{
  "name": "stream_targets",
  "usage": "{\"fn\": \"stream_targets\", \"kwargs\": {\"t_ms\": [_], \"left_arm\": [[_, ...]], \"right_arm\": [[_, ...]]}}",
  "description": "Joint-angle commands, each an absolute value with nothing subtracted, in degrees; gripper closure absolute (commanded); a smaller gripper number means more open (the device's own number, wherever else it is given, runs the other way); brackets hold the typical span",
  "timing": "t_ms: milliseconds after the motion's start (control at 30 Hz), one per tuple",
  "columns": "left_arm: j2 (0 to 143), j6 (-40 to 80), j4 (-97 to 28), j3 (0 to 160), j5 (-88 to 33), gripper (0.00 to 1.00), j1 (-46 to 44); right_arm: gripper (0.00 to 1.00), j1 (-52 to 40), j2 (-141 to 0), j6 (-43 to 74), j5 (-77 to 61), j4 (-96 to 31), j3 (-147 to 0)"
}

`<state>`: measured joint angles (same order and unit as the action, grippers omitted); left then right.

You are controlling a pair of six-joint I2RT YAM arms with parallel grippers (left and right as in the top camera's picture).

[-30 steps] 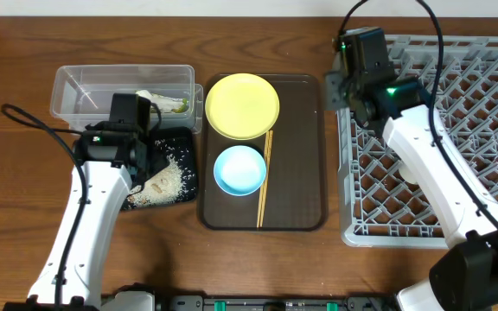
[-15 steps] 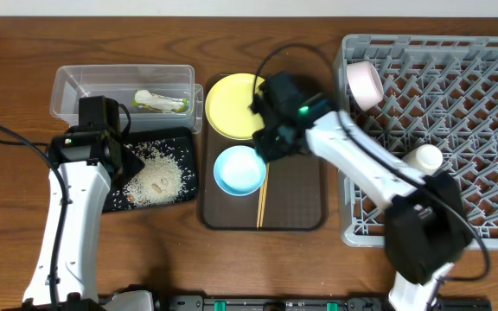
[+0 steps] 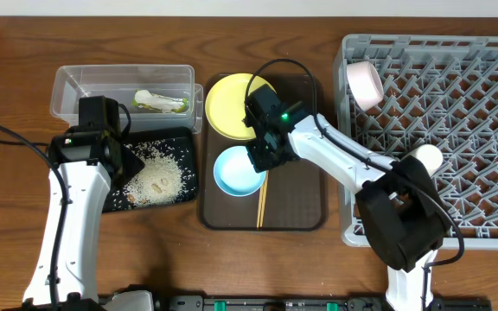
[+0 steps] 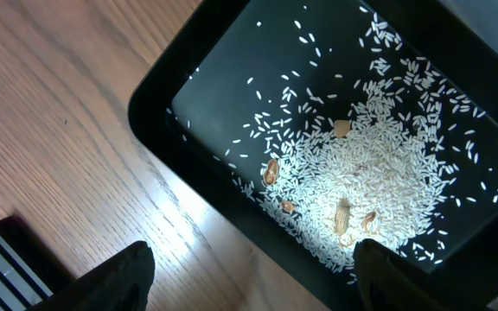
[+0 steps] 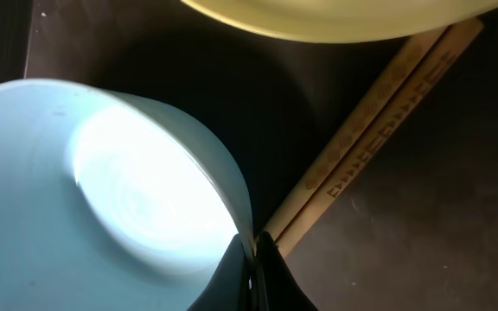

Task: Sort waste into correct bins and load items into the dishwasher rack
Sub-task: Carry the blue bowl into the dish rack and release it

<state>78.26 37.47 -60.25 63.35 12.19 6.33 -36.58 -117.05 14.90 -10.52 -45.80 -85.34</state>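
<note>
Now in hand: light-blue bowl [image 3: 236, 170], on the dark-brown serving tray [image 3: 301, 203], next to the yellow plate [image 3: 227, 108], chopsticks [image 3: 263, 194] just beside it.
Right claw [image 5: 252, 272]: appears pinched on the bowl's rim.
Left claw [image 4: 253, 276]: spread wide, empty, over rice [image 4: 379, 173] in the black tray [image 4: 158, 121].
Handling: probably light, rigid, glossy; a one-sided rim hold may let it swing or slip.
Best hold: rim wall, deep bite.
Destination: dishwasher rack [image 3: 491, 130].

light: bright, even | glare: light-blue bowl [image 5: 137, 199] (blown white) | focus: sharp
</note>
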Motion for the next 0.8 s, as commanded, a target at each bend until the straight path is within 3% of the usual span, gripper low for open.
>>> {"fn": "stream_targets", "kwargs": {"t_ms": [0, 400, 767], "left_arm": [[77.89, 37.15, -60.64, 63.70, 12.43, 0.23, 6.57], [77.89, 37.17, -60.55, 63.70, 12.45, 0.23, 6.57], [77.89, 37.17, -60.16, 63.70, 12.45, 0.23, 6.57]], "right_arm": [[0.99, -34.44, -113.40, 15.42, -8.67, -45.74, -85.52], [0.99, -21.82, -94.06, 9.34, 16.88, -43.77, -85.52], [0.99, -9.89, -92.75, -7.01, 49.47, -25.28, -85.49]]}}
